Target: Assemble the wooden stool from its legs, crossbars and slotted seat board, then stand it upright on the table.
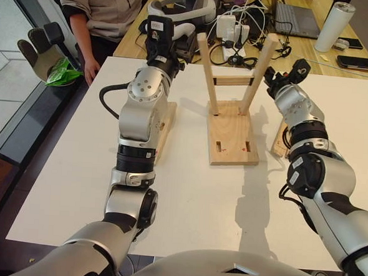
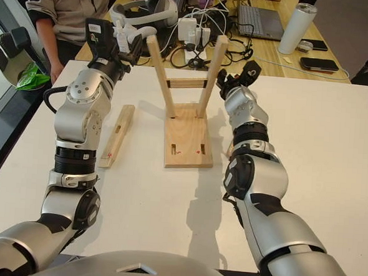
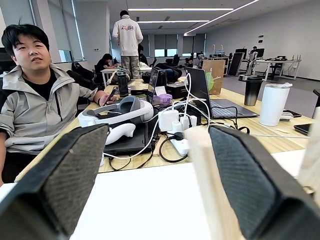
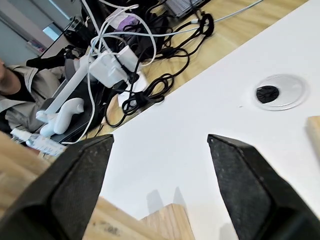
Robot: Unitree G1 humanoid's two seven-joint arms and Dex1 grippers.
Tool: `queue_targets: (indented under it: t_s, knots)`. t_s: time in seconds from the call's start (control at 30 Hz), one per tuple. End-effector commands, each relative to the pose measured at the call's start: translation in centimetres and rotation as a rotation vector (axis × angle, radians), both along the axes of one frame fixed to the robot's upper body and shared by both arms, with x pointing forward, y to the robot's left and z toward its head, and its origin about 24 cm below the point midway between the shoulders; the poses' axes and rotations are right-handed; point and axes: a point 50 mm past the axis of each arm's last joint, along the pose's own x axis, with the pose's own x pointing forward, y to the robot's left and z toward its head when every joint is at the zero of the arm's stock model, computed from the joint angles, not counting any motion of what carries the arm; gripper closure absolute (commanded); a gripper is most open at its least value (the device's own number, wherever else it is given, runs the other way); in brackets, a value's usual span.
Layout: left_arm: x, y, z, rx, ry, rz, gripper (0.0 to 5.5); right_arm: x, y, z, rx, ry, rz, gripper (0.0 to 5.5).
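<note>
Holding left gripper point(image 2: 127, 39) spread near left leg point(image 1: 208, 74) and right gripper point(image 1: 284, 71) spread beside right leg point(image 1: 258, 74), above board point(image 1: 234, 141).

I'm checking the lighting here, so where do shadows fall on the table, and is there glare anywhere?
Left eye view: the right arm throws a dark shadow on the table, nearer the robot than the seat; the legs cast a fainter one to their left. Left wrist view: ceiling strips shine bright. Right wrist view: a soft shadow beside the wood.
</note>
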Motion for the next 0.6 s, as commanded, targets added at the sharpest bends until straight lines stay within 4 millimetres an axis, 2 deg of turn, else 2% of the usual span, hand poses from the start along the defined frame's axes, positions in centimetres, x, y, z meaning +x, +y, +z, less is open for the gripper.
queue_targets:
  t_s: [0.03,0.17,0.27,0.37,0.43,0.5,0.6]
  knots:
    - [-0.4,0.6,-0.3,0.01,0.01,0.031,1.82,-0.2,3.1,0.8,-0.019,0.036,0.119,1.97]
    - [-0.4,-0.2,-0.3,0.001,0.019,0.023,1.82,-2.0,2.9,-0.4,0.011,0.167,0.11,1.97]
    - [-0.7,-0.4,-0.2,0.004,0.022,0.015,1.82,-4.9,2.1,-1.0,-0.007,0.258,0.097,1.97]
    - [-1.1,0.5,0.0,0.011,0.017,0.035,1.82,-8.1,1.9,-0.5,-0.078,0.284,0.18,1.97]
    - [-1.1,1.1,0.0,0.016,0.016,0.049,1.82,-10.2,2.5,0.1,-0.13,0.297,0.316,1.97]
    - [-0.9,1.5,0.1,0.02,0.015,0.062,1.82,-12.3,3.2,0.6,-0.233,0.304,0.527,1.97]
    - [-0.5,1.1,1.2,0.003,-0.021,0.056,1.82,-15.3,3.0,2.0,-0.334,0.194,0.899,1.97]
